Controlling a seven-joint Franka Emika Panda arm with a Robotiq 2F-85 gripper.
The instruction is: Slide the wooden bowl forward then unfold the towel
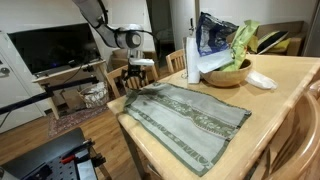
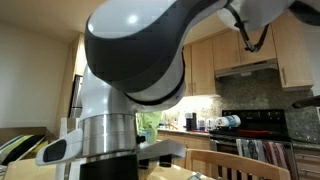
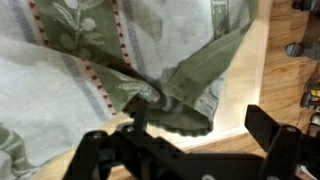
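Grey-green and limp, the towel [image 1: 188,120] lies across the middle of the wooden table [image 1: 290,75], nearly flat in an exterior view. The wrist view shows one corner [image 3: 185,95] doubled back beside the darker leaf-patterned stripe [image 3: 95,45], close to the table edge. Such cloth is probably light and soft, without stiffness, so a pinch on that turned corner's hem and a low pull outward looks best. At the towel's one o'clock sits the wooden bowl [image 1: 232,75], rigid and loaded with a blue bag [image 1: 213,35] and a green packet [image 1: 243,40]; it wants a push low on its wall. At ten o'clock the gripper [image 1: 140,70] hovers, fingers spread wide, holding nothing.
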